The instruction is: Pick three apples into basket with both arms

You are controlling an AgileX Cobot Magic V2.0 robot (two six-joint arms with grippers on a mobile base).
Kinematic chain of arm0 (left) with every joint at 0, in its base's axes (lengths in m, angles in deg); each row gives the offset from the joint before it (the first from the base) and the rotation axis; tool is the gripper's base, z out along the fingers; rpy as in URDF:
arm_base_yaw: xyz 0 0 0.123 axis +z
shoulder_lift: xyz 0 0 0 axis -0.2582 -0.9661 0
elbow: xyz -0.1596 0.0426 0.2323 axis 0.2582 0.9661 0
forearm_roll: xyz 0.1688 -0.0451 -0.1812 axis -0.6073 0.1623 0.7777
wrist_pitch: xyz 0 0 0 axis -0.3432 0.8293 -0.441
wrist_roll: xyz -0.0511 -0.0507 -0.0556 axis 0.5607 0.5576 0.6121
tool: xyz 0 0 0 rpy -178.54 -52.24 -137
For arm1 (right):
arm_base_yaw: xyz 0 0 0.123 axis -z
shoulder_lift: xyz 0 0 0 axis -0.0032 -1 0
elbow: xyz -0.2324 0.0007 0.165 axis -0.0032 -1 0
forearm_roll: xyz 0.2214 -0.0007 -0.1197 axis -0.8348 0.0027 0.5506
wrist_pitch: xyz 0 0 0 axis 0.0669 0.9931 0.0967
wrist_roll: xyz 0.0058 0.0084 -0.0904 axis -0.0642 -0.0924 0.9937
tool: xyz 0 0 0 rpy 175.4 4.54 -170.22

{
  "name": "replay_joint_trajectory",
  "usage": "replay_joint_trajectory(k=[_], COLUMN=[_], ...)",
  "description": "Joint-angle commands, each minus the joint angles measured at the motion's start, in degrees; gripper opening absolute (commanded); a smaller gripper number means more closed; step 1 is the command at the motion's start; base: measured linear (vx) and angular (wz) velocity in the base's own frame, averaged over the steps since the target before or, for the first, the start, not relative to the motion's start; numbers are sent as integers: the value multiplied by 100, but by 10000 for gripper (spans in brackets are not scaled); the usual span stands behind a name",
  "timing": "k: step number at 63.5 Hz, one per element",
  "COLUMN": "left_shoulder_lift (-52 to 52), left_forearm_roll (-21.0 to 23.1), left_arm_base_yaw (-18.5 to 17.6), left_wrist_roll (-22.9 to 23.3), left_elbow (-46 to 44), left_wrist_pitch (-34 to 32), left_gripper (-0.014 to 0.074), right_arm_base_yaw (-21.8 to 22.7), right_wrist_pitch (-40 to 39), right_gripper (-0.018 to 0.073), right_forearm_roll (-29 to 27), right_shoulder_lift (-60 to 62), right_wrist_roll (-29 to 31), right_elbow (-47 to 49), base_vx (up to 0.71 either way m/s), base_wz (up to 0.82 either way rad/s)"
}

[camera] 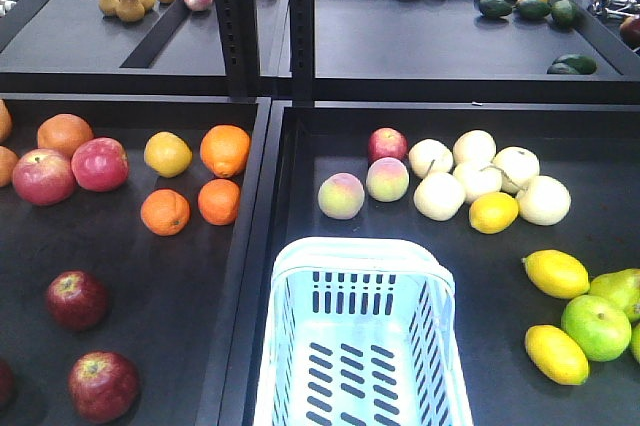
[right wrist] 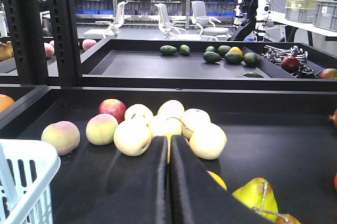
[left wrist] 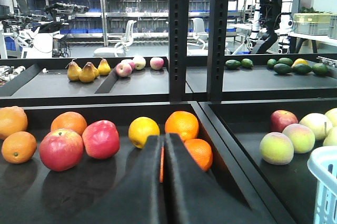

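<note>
Front-facing view alone shows me dark apples (camera: 77, 300), near left of the basket (camera: 360, 251); wrist views show left gripper (left wrist: 162, 163) and right gripper (right wrist: 169, 155) closed.

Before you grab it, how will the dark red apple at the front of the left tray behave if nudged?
The dark red apple is round and lies loose on the flat tray, so a nudge would probably roll it. Its skin has a sheen, so it may slip in a pinch. It looks firm, likely not squashy.
</note>
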Motion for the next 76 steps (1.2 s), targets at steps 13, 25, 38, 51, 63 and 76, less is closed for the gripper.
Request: replay_joint_trajectory(k=[13, 25, 38, 51, 63, 76], left_shoulder_lift=[80, 80, 9, -1202, -2799, -3623], left_forearm_roll=[7, 7, 75, 307, 305, 310], left_arm_base_yaw=[-1, -1, -1, -1, -1, -1], left_wrist_roll=[45, 46, 52, -33, -517, -1165], left_elbow=[13, -109, -1142, -2772, -4305, -5018], left_wrist_pitch=[-438, -459, 572, 2263, 3834, 4038], left_gripper=[-6, -6, -6, -6, -6, -6], right_arm_base_yaw=[38, 38, 38, 38, 38, 38], right_wrist_pitch=[-441, -441, -441, -440, -440, -440], right_gripper=[-9, -9, -9, -9, -9, -9], right_forearm_roll=[44, 44, 44, 44, 44, 44], right_shoulder_lift=[79, 79, 79, 79, 79, 79], right_wrist_roll=[-8, -8, -8, -8, -8, -8], right_elbow=[-80, -80, -80, -80, -80, -80], base_vx=[0, 0, 0, 0, 0, 0], base_wz=[0, 0, 0, 0, 0, 0])
